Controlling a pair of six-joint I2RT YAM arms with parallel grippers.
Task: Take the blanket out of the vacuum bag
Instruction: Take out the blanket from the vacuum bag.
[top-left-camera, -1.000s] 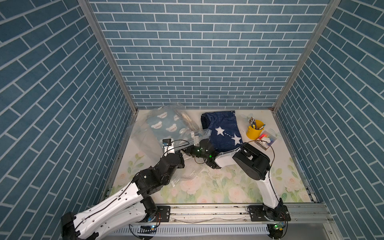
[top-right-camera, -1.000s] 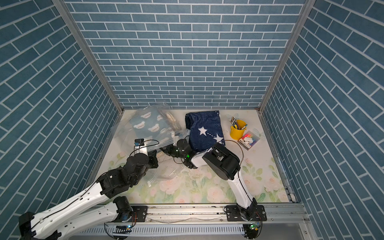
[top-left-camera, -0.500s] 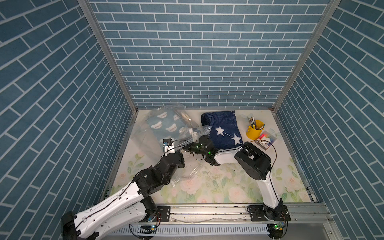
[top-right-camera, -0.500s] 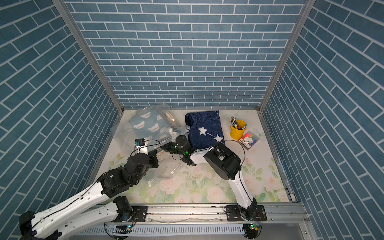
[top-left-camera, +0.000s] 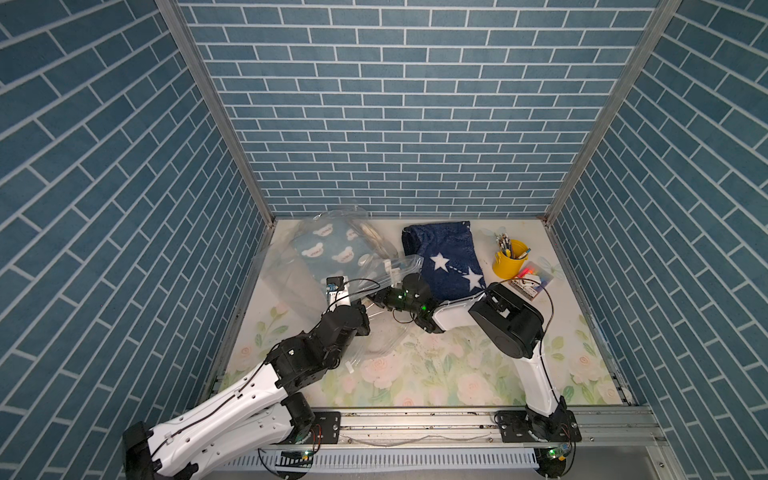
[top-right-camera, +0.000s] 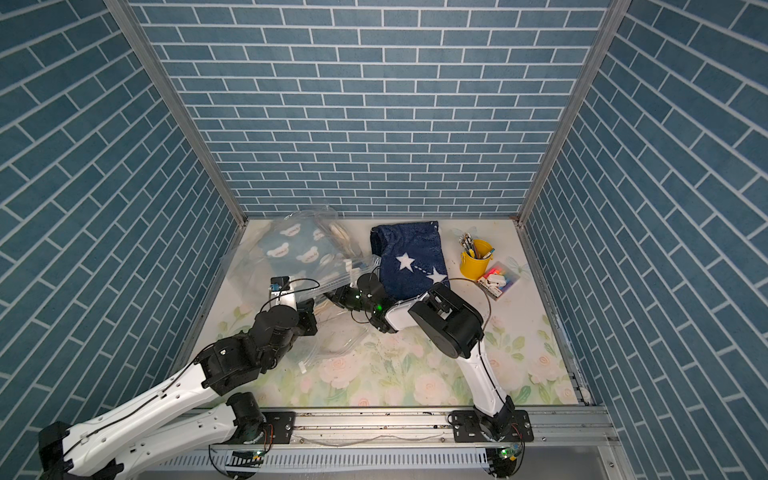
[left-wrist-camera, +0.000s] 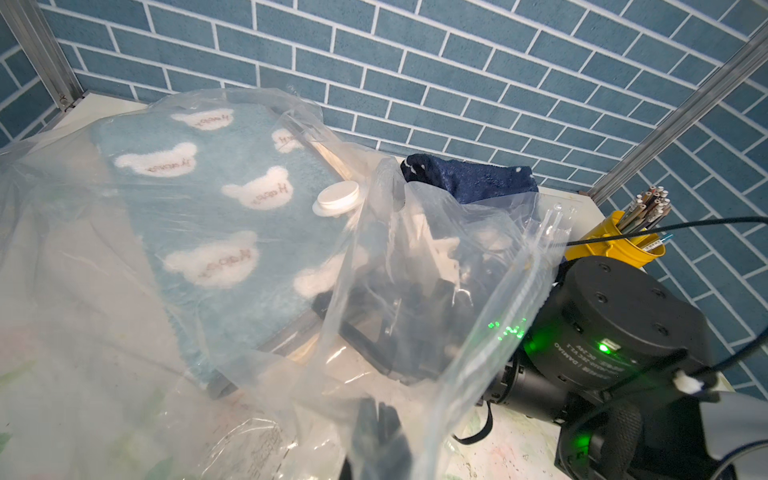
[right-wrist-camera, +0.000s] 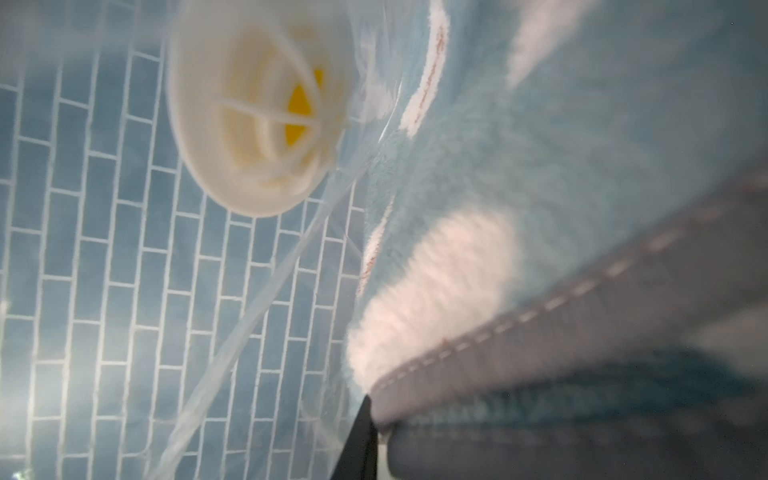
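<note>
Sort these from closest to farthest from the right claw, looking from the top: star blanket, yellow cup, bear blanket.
1. Bear blanket, inside the vacuum bag, at the right claw.
2. Star blanket, beside it, on the right.
3. Yellow cup of pens, back right corner.

Even, fairly bright light fell from above in both top views, leaving only soft shadows beneath the arms (top-left-camera: 249, 399) on the table (top-left-camera: 457, 386). The brick walls (top-left-camera: 395, 124) splayed outward toward the frame edges. In the left wrist view, pale glare streaked the vacuum bag (left-wrist-camera: 419, 232). The right wrist view was hazy and blurred; valve cap (right-wrist-camera: 249, 116) and blanket (right-wrist-camera: 561, 166) were out of focus.
</note>
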